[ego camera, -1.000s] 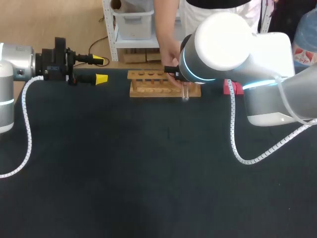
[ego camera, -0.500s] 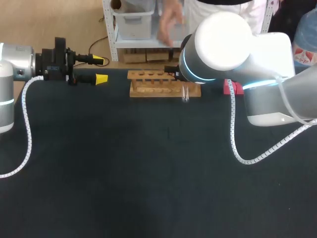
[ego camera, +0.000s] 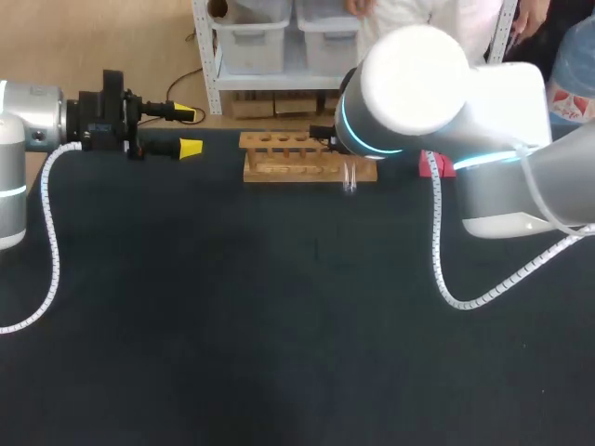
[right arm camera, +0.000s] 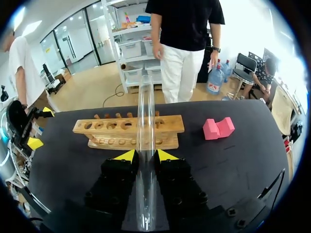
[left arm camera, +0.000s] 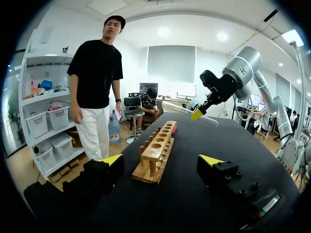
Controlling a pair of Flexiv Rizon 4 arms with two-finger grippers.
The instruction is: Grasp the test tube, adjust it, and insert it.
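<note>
Head view: table, one, covered in dark cloth. A broad bare stretch is left between the rack and the near edge, and the whole middle is open. All objects are grouped along the far edge.

Rack, one, of pale wood, standing lengthwise near the far edge. A single row of round holes is cut in its top board. The number of holes cannot be fixed, since the right end is covered by the right arm.

Pink block, one, notched on top, set on the cloth beside the rack's right end and apart from it.

Test tube, one, of clear glass, long and straight, with a rounded, closed end nearest the camera. It is clamped from both sides between the yellow tips of the right gripper and runs crosswise to the line of the fingers, crossing the rack in that view. From the left wrist it is seen held clear of the cloth beyond the rack's far end, closer to level than upright. From above, only a short glassy length is shown, just in front of the rack's right end.

Left gripper, one, held at the far left corner, well apart from the rack's left end. Its fingers are spread wide, and the rack is seen ahead of the gap between them.
</note>
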